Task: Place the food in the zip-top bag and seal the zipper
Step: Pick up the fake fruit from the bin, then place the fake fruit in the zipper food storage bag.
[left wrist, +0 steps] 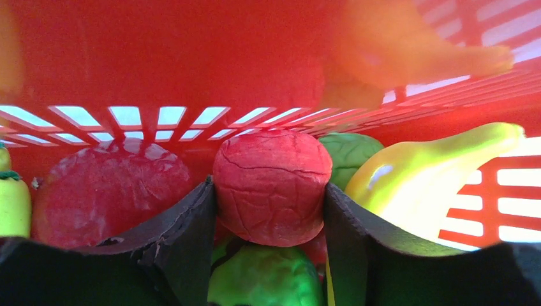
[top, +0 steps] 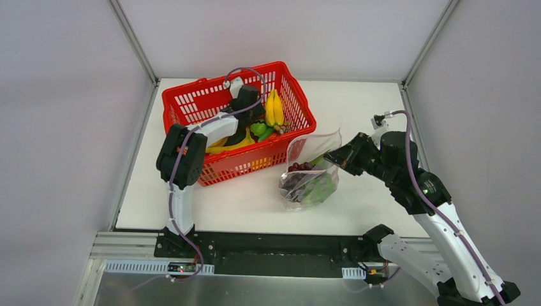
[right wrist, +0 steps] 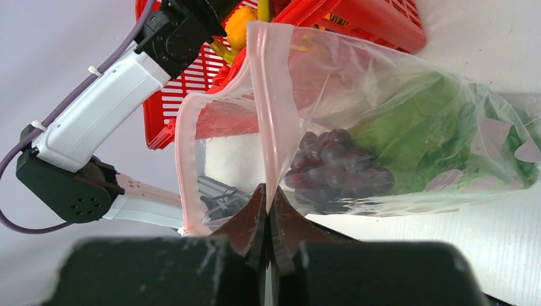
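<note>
1. In the top view, we see a red mesh basket [top: 191, 102] on the white table [top: 357, 108], at about 11 o'clock from the table's middle.
2. The left gripper [left wrist: 268, 191] reaches down inside the basket. Its two black fingers pinch a red apple [left wrist: 274, 159] from both sides.
3. Around the apple lie other toys: a second red fruit [left wrist: 108, 191] at 9 o'clock, yellow bananas [left wrist: 434, 172] at 3 o'clock, and a green piece [left wrist: 265, 280] at 6 o'clock.
4. The zip-top bag [top: 312, 182] lies on the table just beside the basket, at about 4 o'clock from it.
5. Purple grapes [right wrist: 332, 159] and green lettuce [right wrist: 434, 140] sit inside the bag.
6. The right gripper [right wrist: 266, 191] has its fingers pressed together on the zipper [right wrist: 265, 95], holding one lip of the mouth up.
7. The bag's mouth gapes, its two pink edges apart.
</note>
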